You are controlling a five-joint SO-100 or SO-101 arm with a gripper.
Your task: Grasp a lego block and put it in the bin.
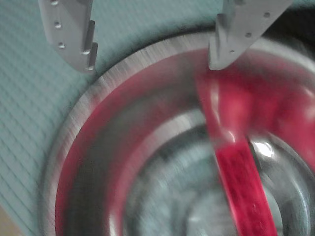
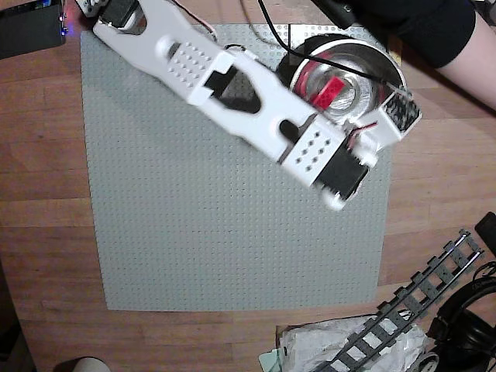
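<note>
Pincer [image 1: 152,61]: seen spread wide in the wrist view, nothing clamped between the two grey fingers; one finger [image 1: 74,34] is placed over the grey baseplate, the other [image 1: 241,34] over the rim of the bin.
Lego block [image 2: 328,91]: a small red brick with studs, seen lying inside the bin in the overhead view, free of the pincer; in the wrist view only a blurred red streak [image 1: 243,182] is made out across the bin's bottom.
Bin [image 2: 370,63]: a shiny steel bowl, set at the upper right corner of the baseplate in the overhead view; red reflections are spread over its inner wall, and part of its left side is covered by the arm.
Arm [image 2: 256,101]: a white body stretched diagonally from the upper left to the bin in the overhead view, its wrist end held over the bin's lower edge.
Baseplate [image 2: 194,232]: a large grey studded plate laid flat on the wooden bench [image 2: 39,194].
Other things: a dark toy rail piece [image 2: 411,306] is seen at the lower right, off the baseplate; a person's arm [image 2: 469,74] is seen at the upper right corner.
Sharpness: the wrist view is heavily smeared, so fine detail in the bin cannot be told there.
</note>
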